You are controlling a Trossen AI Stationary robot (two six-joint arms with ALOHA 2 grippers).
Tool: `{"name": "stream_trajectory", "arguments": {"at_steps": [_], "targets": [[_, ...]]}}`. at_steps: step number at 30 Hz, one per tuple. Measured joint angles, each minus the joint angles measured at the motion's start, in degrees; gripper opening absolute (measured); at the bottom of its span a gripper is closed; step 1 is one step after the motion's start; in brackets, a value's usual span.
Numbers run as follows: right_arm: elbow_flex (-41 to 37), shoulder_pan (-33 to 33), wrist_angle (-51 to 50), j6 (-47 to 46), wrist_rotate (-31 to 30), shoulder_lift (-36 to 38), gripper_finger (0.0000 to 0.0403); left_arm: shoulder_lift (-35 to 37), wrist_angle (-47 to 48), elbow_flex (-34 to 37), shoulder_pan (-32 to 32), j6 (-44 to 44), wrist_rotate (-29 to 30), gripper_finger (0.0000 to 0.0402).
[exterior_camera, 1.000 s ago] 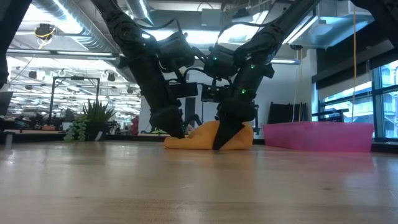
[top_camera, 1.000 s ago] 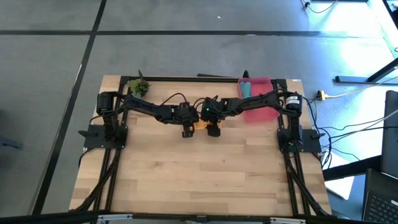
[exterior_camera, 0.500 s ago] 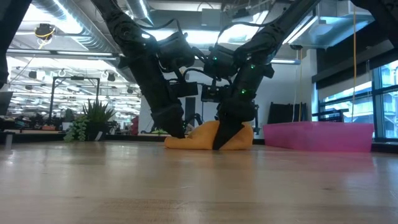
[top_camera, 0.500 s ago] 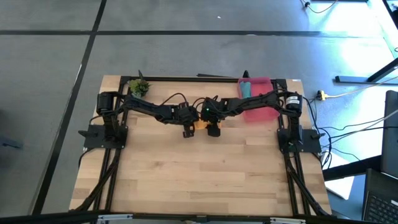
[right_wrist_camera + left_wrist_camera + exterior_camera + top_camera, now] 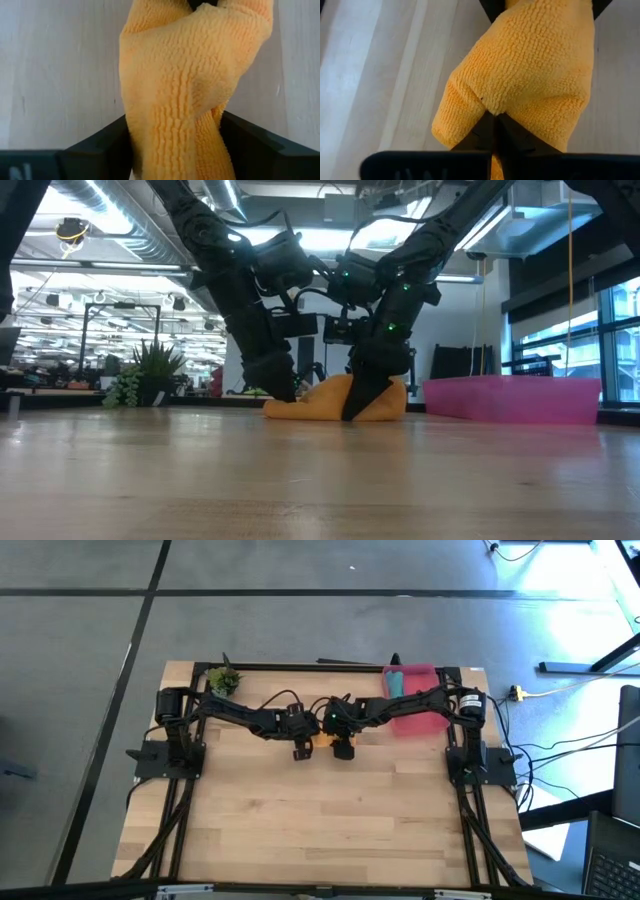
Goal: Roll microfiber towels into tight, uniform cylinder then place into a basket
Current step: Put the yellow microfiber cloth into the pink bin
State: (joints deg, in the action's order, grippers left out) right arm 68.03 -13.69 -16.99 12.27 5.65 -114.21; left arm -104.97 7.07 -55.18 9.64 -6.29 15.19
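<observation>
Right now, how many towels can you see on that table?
2. The orange towel lies at the table's middle, gripped by the left tool. The teal towel sits in the pink basket at the back right. Others could be hidden under the arms.

Both claws reach down to the bunched orange towel [image 5: 335, 402] lying on the wooden surface [image 5: 320, 480], the left claw [image 5: 283, 387] at one end and the right claw [image 5: 362, 395] at the other. The pink basket [image 5: 512, 400] sits well apart to one side, a green plant [image 5: 150, 375] to the other.

No readable text or labels, as far as these views show.
</observation>
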Motion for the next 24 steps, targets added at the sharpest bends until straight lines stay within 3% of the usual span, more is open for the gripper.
{"name": "stream_trajectory", "arguments": {"at_steps": [10,15,24], "targets": [[0.0,0.0,0.0,0.0,0.0,0.0,0.0256,0.0,-0.1,0.0,0.0,0.3,0.6,0.0093],[0.0,0.0,-0.5,0.0,0.0,0.0,0.025,1.3,1.1,0.0,-0.5,1.7,0.4,0.0099],[0.1,0.0,-0.9,-1.2,0.0,0.0,0.016,11.7,9.7,0.0,-3.6,5.6,0.4,0.0099]]}}
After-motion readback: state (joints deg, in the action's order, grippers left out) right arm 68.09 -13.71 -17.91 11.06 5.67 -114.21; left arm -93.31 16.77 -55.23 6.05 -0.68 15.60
